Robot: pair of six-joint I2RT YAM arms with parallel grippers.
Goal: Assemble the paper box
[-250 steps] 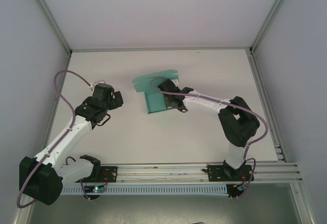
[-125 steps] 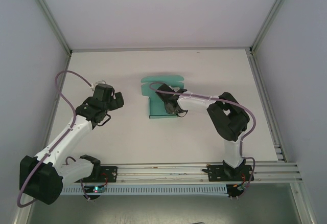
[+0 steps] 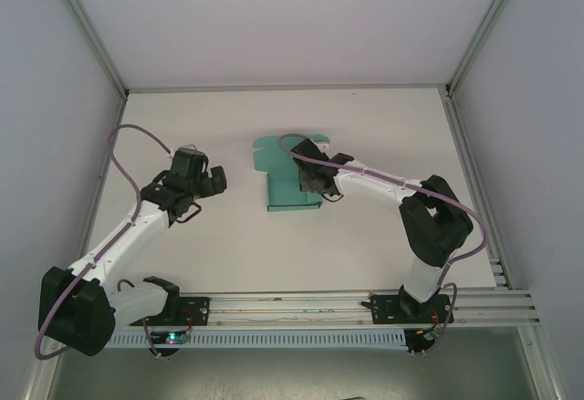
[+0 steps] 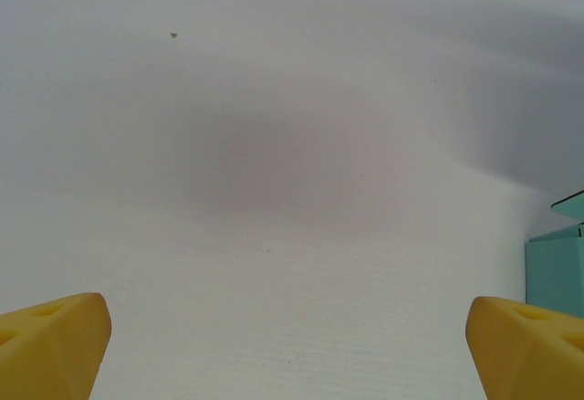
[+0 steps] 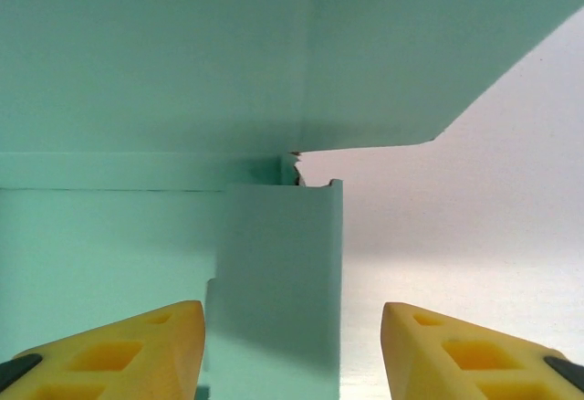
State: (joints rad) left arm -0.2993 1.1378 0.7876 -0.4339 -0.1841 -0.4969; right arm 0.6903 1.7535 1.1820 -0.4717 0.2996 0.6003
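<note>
Paper box mid-worktop, partly folded, lid flap toward far edge. Right tool at its right side, jaws apart, straddling upright side wall, not clamped. Left tool spread wide, box off to its right. Nearer arm: right.

paper box at mid-table
right gripper at its right edge (flap on far side); left gripper well apart.

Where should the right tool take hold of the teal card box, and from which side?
On the teal-green card box, likely the raised right-hand flap, from above: that thin panel stands upright between the open fingers of the right tool, so they can pinch both faces.
</note>
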